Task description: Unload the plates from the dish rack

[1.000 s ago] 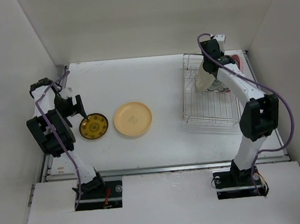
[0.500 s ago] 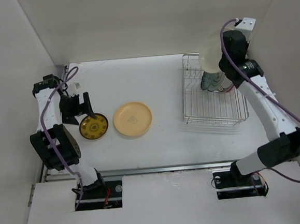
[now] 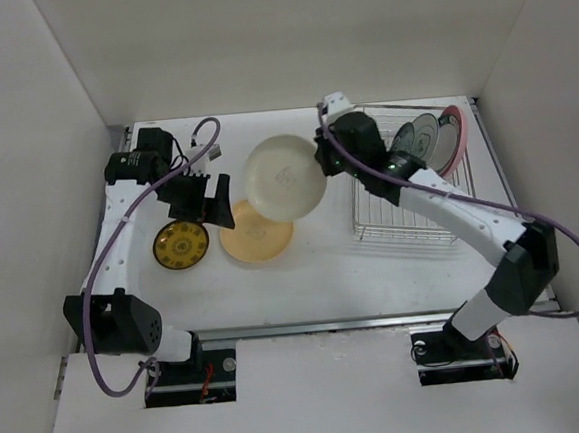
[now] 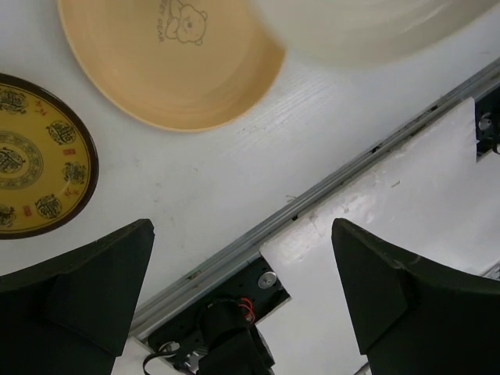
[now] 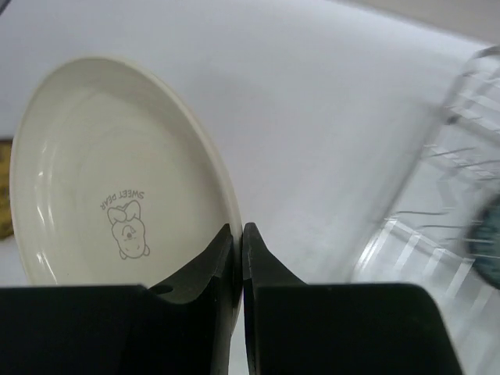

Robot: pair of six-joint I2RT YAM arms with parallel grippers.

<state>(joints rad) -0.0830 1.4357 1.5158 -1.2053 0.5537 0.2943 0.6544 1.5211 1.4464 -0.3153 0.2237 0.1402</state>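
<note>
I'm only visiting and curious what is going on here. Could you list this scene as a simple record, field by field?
held plate: cream plate, pinched at its rim by the right jaws, in the air left of the dish rack
left jaws: open, empty, above the table
lying on table: yellow plate, gold patterned plate
standing in rack: dark teal plate, pink plate

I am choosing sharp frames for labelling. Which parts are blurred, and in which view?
Right wrist view: the dish rack is smeared, while the off-white plate in the right end effector is sharp. Left wrist view: that plate, at the top edge, is blurred; the yellow plate is sharp. Top external view: evenly lit, soft shadows.
</note>
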